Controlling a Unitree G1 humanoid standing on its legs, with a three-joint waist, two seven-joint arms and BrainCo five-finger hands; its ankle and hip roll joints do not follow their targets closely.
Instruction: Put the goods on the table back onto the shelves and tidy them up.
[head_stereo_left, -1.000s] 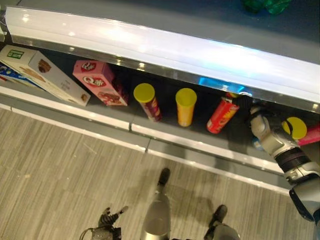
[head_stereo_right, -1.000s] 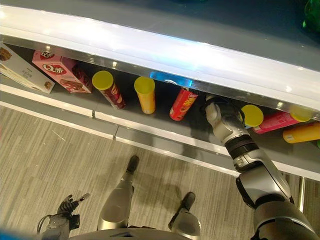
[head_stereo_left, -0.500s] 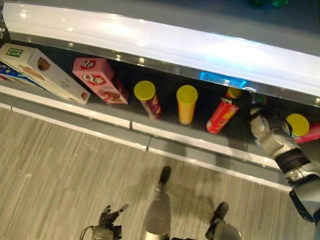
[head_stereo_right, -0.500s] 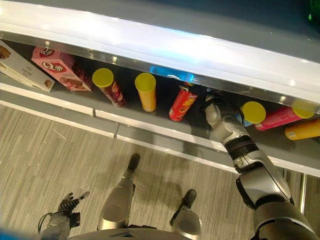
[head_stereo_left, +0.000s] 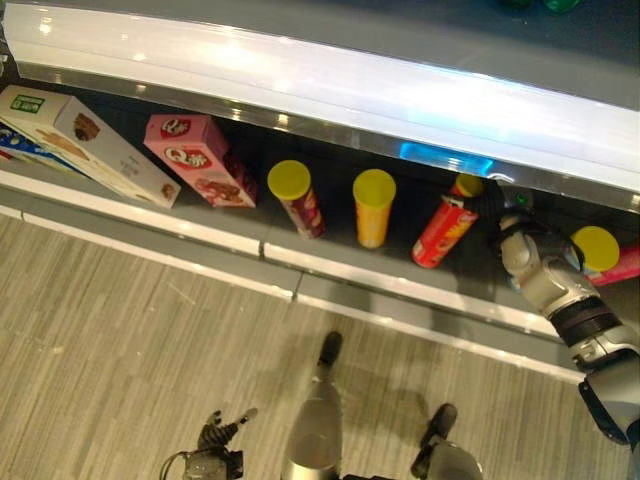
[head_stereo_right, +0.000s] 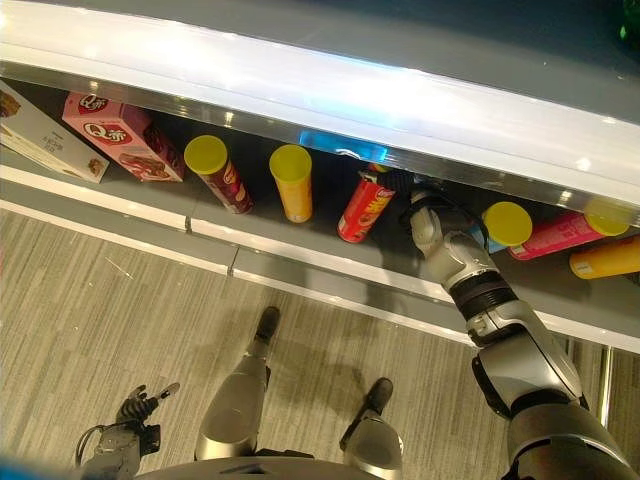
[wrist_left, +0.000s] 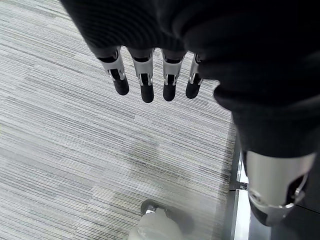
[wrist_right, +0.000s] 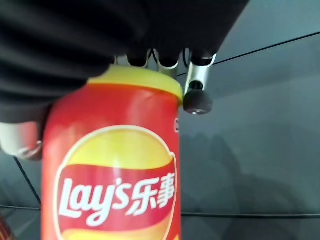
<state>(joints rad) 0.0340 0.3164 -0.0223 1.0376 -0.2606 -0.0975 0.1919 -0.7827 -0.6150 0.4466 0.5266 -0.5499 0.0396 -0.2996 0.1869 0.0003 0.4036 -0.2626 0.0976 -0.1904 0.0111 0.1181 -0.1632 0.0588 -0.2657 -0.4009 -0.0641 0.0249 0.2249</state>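
Red chip can (head_stereo_left: 445, 231) stood upright on lower shelf (head_stereo_left: 400, 285), top end under the shelf lip. My R hand (head_stereo_left: 520, 252) was at its top, fingers wrapped on it per wrist cam. Judged placing step; next: let go. L hand (wrist_left: 150, 80) hung w/ fingers straight, holding nothing, over floor (wrist_left: 60, 140).

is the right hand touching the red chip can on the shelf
Touching. In the right wrist view the red can sits against the right hand, with the fingers over its yellow top rim.
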